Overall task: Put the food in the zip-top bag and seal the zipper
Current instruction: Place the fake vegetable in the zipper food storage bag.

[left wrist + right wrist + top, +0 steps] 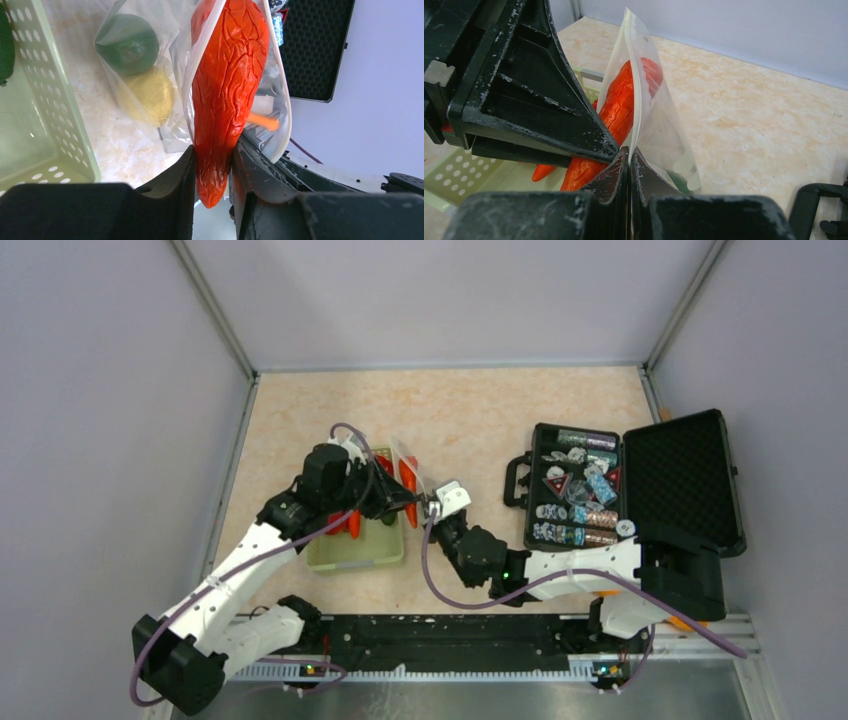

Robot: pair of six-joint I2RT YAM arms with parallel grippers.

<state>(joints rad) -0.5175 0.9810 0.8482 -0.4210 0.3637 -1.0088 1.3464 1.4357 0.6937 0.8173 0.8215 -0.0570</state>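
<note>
Left jaws narrow on one orange-red pepper (225,95), right jaws tight on edge of one zip-top bag (659,130)

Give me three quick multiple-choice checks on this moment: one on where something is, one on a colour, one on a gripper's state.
1. Where is the yellow food piece?
A. In the basket
B. Inside the zip-top bag
C. In the black case

2. What colour is the food held by the left gripper?
A. Orange-red
B. Yellow
C. Brown

3. How is the right gripper?
A. Wide open above the table
B. Shut on the zip-top bag's edge
C. Shut on a carrot

Answers:
1 B: the left wrist view shows it through the clear plastic.
2 A: the orange-red food piece sits between the fingers, its far end in the bag's mouth.
3 B: the right wrist view shows the fingers pressed together on the plastic.
</note>
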